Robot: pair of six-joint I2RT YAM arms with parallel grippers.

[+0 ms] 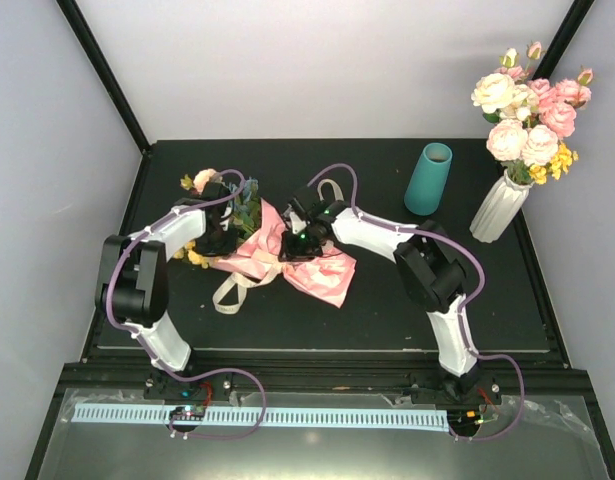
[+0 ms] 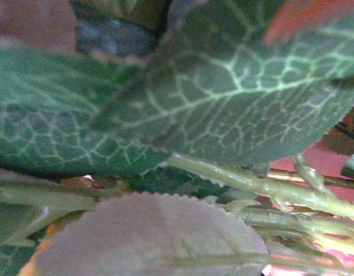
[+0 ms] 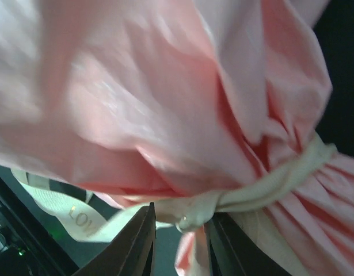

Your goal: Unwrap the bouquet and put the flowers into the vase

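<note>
**Entry: bouquet on table, listed from the near edge outward**

1. Ribbon (image 1: 232,290), cream. A loose loop and tails lie on the table (image 1: 407,310), on the near side of both grippers. One tail carries gold lettering (image 3: 79,217): "LO" is legible and the rest is turned away. No other brand or label can be read.
2. Right gripper (image 3: 181,227). Its fingers stand narrowly apart, not closed on the ribbon's knot (image 3: 191,214), which sits at their tips with open space between them. Pink paper (image 3: 165,115) bunches just beyond the fingertips.
3. Bouquet (image 1: 307,268). It lies flat on the table, under and between the two grippers. The paper is on and the tie is not yet undone.
4. Left gripper (image 1: 225,230). It is sunk among the flowers (image 1: 249,212) at the bouquet's head. Its wrist view shows only leaves and stems (image 2: 257,184) close up, with no fingers in sight, so I cannot tell whether they are apart or together.
5. Vase (image 1: 428,180), teal, standing. It is beyond and to the right of the right gripper, well apart from it.
6. White vase (image 1: 497,210) of roses (image 1: 532,115), further right again.

**Hazards, as judged**
- A pull on the knot may tighten it rather than free it.
- The whole bouquet may drag across the table if the left gripper has no firm hold.
- The small, soft knot may slip out of a narrow grip.
- The paper may tear, or the thin stems may bend and scatter once the tie lets go.
- The slim, tapered teal vase may topple if the right arm brushes it or the stems go in off-centre.
</note>
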